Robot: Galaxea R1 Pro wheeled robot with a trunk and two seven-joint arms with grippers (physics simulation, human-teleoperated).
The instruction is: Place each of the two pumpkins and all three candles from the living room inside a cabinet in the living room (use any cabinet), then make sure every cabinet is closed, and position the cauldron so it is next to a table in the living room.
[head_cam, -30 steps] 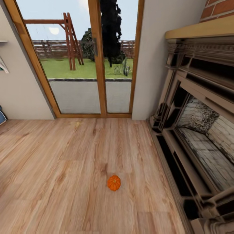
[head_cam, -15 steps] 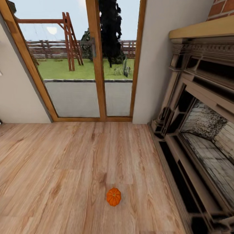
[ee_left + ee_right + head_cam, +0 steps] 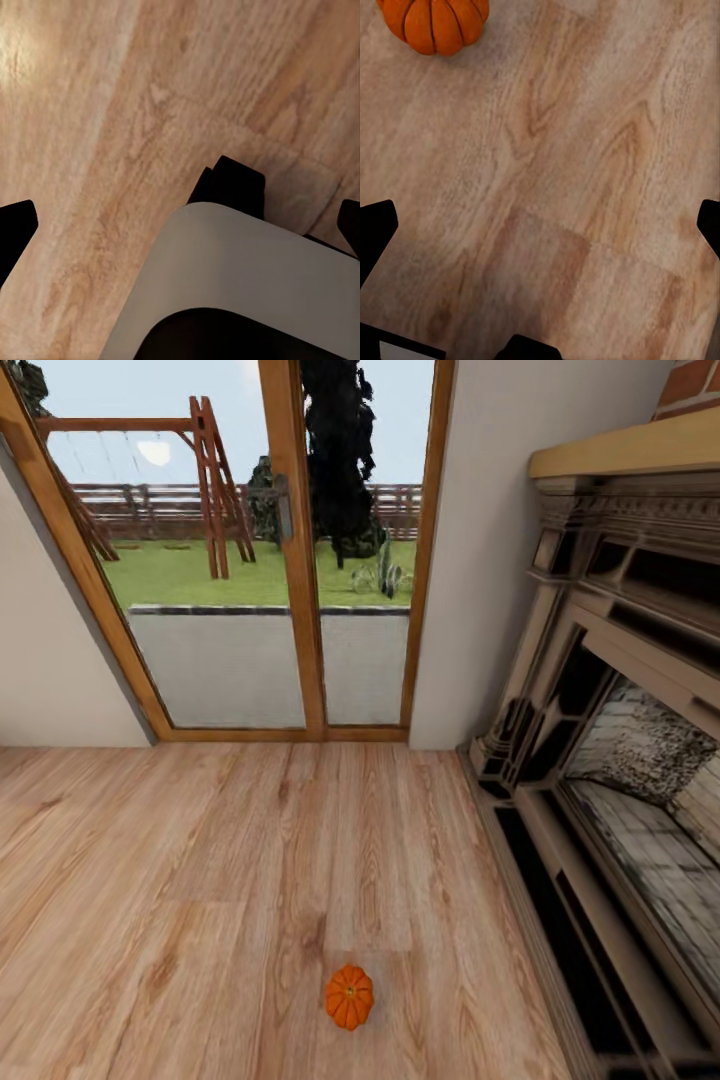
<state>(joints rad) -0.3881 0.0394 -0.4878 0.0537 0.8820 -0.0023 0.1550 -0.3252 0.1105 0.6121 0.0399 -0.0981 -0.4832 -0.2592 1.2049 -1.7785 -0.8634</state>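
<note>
— How many pumpkins do you count?
— One pumpkin [image 3: 349, 996], lying on the wood floor [image 3: 180, 900] near the robot, close to the middle. The right wrist view catches it too [image 3: 433, 24], resting on the planks, apart from the gripper.
— And the grippers?
— Two. The right gripper [image 3: 540, 225] is spread wide, one dark fingertip [image 3: 376, 232] at each side of its view, bare floor between them, holding nothing. The left gripper [image 3: 180, 225] is likewise wide, fingertips [image 3: 15, 229] at both edges, over the floor [image 3: 97, 112] and a pale grey part of the robot's own body [image 3: 247, 285].
— What else stands in the room?
— One ornate grey fireplace [image 3: 600, 760] along the right, with red brick at its top corner. One glazed door [image 3: 270, 550] with a wood frame in the far wall, two panes, a garden and one swing frame [image 3: 210, 480] beyond.
</note>
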